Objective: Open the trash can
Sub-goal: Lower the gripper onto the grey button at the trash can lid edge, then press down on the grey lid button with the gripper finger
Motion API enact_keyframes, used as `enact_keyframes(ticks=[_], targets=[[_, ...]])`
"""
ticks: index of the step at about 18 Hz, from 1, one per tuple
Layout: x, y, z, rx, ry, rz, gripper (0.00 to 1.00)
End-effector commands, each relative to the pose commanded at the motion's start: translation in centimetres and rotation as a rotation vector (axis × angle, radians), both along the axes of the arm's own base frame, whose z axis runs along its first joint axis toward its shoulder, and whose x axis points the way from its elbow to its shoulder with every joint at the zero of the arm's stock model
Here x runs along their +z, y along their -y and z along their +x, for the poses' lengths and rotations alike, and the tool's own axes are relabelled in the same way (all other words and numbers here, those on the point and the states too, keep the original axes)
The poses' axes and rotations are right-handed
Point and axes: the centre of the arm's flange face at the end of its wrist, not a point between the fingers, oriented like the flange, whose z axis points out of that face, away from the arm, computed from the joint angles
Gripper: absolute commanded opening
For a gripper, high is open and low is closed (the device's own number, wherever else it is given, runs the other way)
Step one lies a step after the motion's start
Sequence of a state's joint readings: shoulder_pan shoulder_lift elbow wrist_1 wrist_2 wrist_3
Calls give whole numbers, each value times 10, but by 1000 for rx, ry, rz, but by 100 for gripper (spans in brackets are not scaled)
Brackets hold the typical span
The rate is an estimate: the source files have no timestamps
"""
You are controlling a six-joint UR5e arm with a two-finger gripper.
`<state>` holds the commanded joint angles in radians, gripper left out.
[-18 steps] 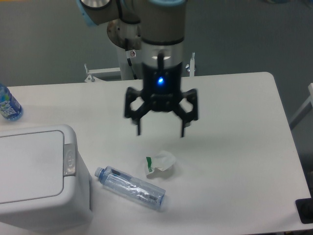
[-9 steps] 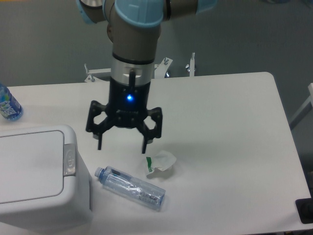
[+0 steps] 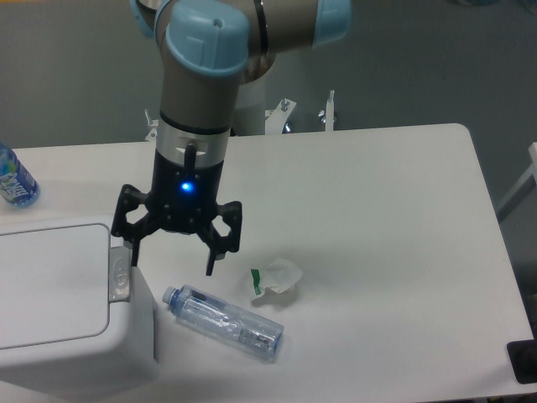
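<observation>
White counter (image 3: 394,210), seen from above by the fixed camera. The trash can (image 3: 59,302) sits at the near left corner — a large white boxy bin with rounded corners, its flat lid down and closed. A grey oval push-button strip (image 3: 120,273) runs along the lid's right edge.

The pincer (image 3: 172,260) hangs from the arm, pointing down, its two black fingers spread wide apart and holding nothing. A blue light glows on its body. The left fingertip (image 3: 133,254) is just over the button strip at the bin's right edge; whether it touches cannot be told. The right fingertip sits above bare counter, just left of the wrapper.

Near side, right of the bin: a clear plastic bottle (image 3: 223,321) lying on its side, cap toward the bin, close to it but apart. Just beyond it to the right — a crumpled white wrapper (image 3: 275,280) with a green patch.

Far left edge: a blue-labelled bottle (image 3: 14,178), partly cut off, standing behind the bin.
</observation>
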<state>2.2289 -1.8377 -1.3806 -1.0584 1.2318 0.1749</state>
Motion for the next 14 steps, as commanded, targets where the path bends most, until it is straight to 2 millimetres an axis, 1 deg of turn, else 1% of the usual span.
enact_keyframes(ticks=[3,7,10,11,14], targets=[[-5,-1,0,3,7,-8,100],[-5,-2,4,-6,5,-8,100],[-10,-5,5,-5,13,-14,100],[-10,-7,8,-12,11,-14,100],[-11,-8,9,-15,12,-16,100]])
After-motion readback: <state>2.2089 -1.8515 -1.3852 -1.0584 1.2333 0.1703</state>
